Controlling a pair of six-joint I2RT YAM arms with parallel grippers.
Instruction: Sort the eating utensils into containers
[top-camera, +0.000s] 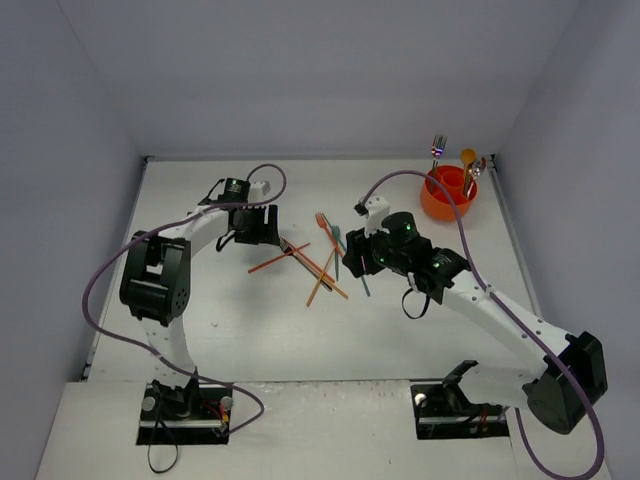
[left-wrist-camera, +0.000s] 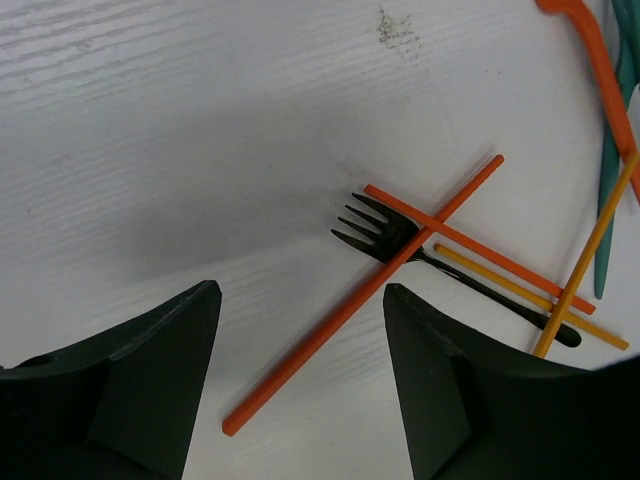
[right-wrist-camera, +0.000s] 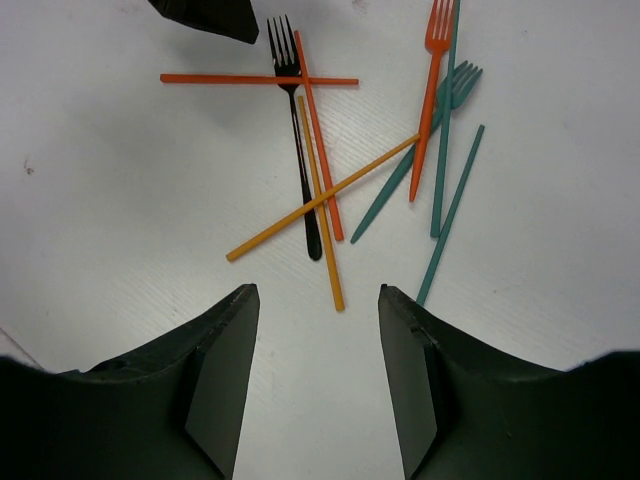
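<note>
Utensils — heaped mid table, well off edges | cup near far-right corner

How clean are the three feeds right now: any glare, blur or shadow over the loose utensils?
Top external: even, soft light, no glare, but the loose utensils look small and thin. Left wrist: black fork sharp, a soft grey shadow on the table beside it. Right wrist: orange fork and sticks crisp, no glare; its jaws dark, nearly featureless.
</note>
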